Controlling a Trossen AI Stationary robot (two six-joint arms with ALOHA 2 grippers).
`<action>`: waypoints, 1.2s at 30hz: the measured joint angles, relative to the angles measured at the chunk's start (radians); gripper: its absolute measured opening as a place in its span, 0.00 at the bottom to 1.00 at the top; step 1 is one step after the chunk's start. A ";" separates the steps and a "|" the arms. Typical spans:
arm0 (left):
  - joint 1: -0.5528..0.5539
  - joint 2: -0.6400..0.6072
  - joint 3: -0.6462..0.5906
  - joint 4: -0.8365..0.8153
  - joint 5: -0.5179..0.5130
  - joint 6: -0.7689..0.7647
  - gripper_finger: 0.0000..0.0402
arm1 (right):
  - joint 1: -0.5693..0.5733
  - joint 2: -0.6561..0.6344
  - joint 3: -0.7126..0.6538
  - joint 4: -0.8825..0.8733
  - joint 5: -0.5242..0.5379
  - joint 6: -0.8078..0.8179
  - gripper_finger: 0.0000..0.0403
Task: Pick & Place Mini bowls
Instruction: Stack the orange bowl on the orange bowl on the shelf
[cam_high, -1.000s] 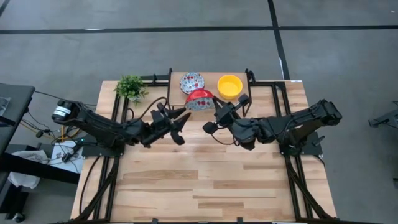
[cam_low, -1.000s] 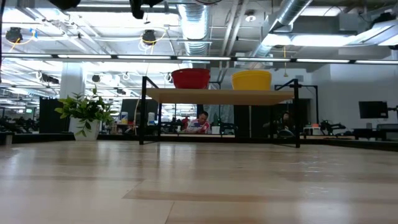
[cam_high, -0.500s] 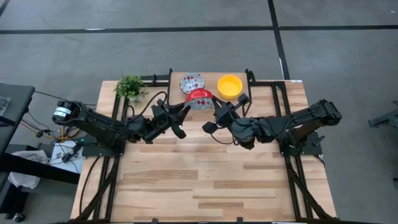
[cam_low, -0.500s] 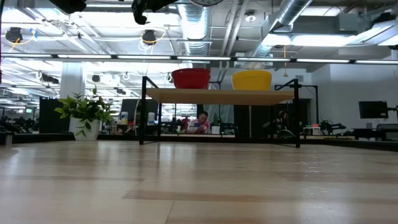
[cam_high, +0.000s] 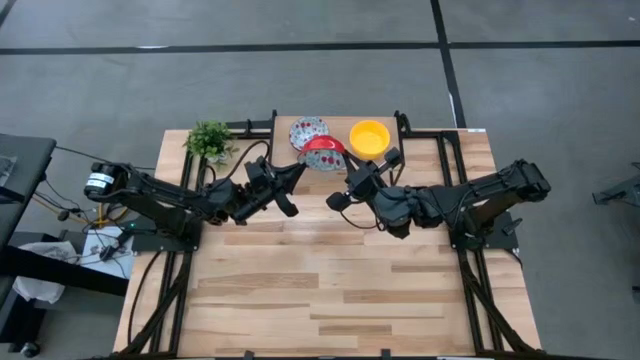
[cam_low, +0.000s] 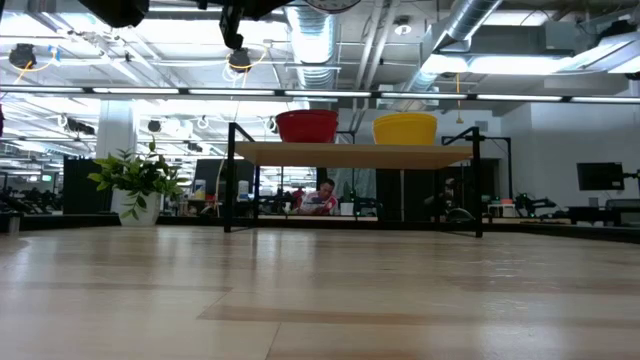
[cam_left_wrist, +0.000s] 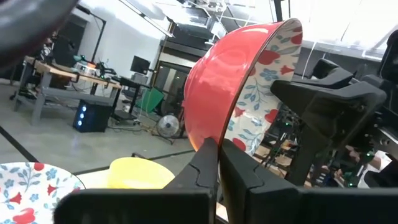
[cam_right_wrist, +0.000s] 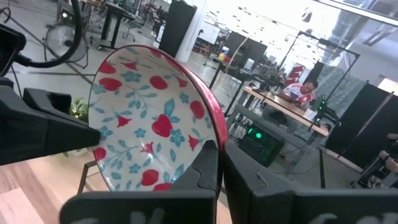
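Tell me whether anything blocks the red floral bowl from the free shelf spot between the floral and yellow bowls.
Nothing visible does. The red floral bowl hangs tilted over that spot, pinched at its rim by both the left hand and right hand, between the floral bowl and yellow bowl.

floor (cam_high: 150, 80): grey concrete, dark seams | ceiling (cam_low: 330, 40): ducts, strip lights | desks (cam_right_wrist: 292, 112) behind | table (cam_high: 330, 280): pale wood

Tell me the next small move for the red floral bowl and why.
Probably open the right gripper. Both it and the left gripper are shut on the rim of the red floral bowl, held tilted above the shelf, so the left can carry it on alone.
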 joint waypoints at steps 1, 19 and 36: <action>0.001 0.000 0.000 0.000 0.001 0.000 0.01 | 0.000 0.000 0.000 0.000 -0.001 0.000 0.00; 0.016 -0.003 0.000 0.023 0.020 -0.042 0.25 | 0.008 0.003 0.000 0.000 -0.037 -0.024 0.00; 0.027 -0.001 0.000 0.019 0.027 -0.073 0.02 | 0.032 0.003 0.000 0.001 -0.111 -0.025 0.00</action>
